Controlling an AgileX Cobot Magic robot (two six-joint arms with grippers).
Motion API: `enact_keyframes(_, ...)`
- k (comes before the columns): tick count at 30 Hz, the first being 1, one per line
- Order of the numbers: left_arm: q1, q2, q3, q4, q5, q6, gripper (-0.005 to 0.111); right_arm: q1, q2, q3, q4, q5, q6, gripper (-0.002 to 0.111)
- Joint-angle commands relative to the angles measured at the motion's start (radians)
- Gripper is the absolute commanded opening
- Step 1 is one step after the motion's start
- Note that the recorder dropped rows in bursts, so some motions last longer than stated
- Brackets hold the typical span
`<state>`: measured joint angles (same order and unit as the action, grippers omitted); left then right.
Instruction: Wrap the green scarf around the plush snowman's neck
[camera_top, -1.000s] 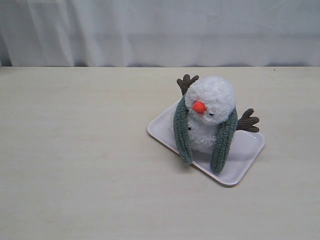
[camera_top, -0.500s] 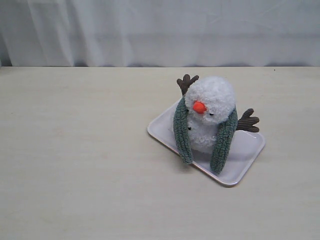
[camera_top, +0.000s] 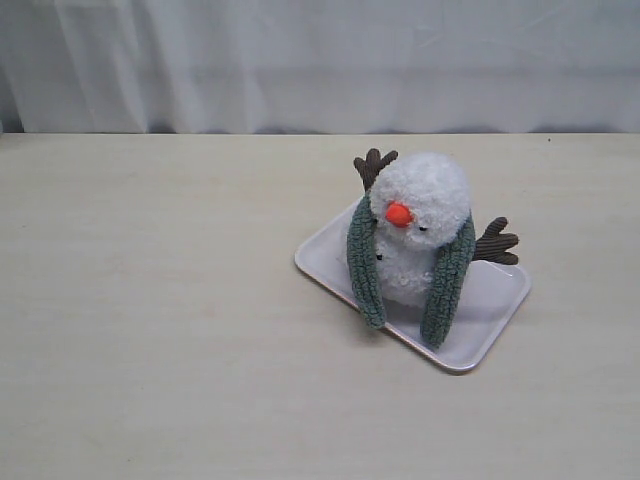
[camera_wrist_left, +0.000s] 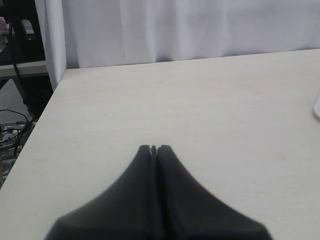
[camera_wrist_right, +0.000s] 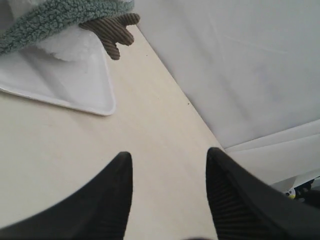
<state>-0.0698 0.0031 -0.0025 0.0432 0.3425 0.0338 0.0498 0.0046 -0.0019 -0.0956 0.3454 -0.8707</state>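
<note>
The fluffy white plush snowman sits on a flat white rectangular tray, right of centre. The grey-green ribbed knit scarf loops behind its neck. Both ends hang down the front uncrossed, and crossing them seems all that is left. The left gripper has its jaws closed on nothing; the right gripper stands open and empty.

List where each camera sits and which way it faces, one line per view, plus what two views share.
Exterior: off the arms, above the table, looking down at the plush snowman on the tray, curtain behind; no robot part shows.
Left wrist: on the left arm, looking over the shut left gripper across bare table toward the curtain.
Right wrist: on the right arm, looking past the open right gripper at the tray's corner and green scarf.
Shared: exterior and right wrist both show tray and scarf.
</note>
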Motion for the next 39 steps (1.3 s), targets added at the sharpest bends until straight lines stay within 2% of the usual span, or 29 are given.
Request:
enact_keyframes(1, -0.007, -0.003, 0.003, -0.003, -0.012, 0.004, 0.0, -0.004, -0.005, 0.002, 0.081, 0.004, 0.004, 0.045)
enact_keyframes(6, -0.007, -0.003, 0.003, -0.003, -0.012, 0.004, 0.0, -0.004, -0.005, 0.002, 0.247, 0.002, 0.004, 0.045)
enact_keyframes(30, -0.007, -0.003, 0.003, -0.003, -0.012, 0.004, 0.0, -0.004, -0.005, 0.002, 0.236, -0.003, 0.019, 0.045)
enact_keyframes(32, -0.007, -0.003, 0.003, -0.003, -0.012, 0.004, 0.0, -0.004, -0.005, 0.002, 0.213, -0.003, 0.118, 0.045)
enact_keyframes(39, -0.007, -0.003, 0.003, -0.003, -0.012, 0.004, 0.0, -0.004, -0.005, 0.002, 0.073, -0.007, 0.702, 0.045)
